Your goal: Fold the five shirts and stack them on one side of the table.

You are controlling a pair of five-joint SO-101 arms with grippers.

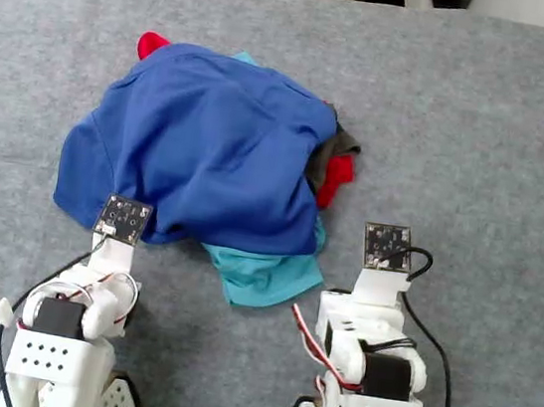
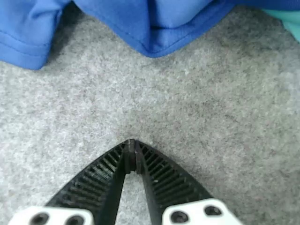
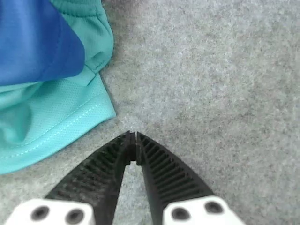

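Observation:
A heap of shirts lies on the grey table point(image 1: 483, 121) left of centre. A big blue shirt point(image 1: 209, 145) covers the heap. Under it a teal shirt point(image 1: 263, 273) sticks out toward the arms, a red one point(image 1: 336, 179) shows at the right and at the far left tip, and a dark grey one point(image 1: 338, 144) peeks out on the right. My left gripper point(image 2: 131, 149) is shut and empty over bare felt, just short of the blue shirt's hem point(image 2: 154, 44). My right gripper point(image 3: 132, 142) is shut and empty, its tips beside the teal shirt's corner point(image 3: 56, 122).
Both arm bases stand at the table's near edge, the left arm point(image 1: 65, 327) and the right arm point(image 1: 372, 357). Bare grey felt stretches to the right of the heap and along the far side. Furniture legs show beyond the far edge.

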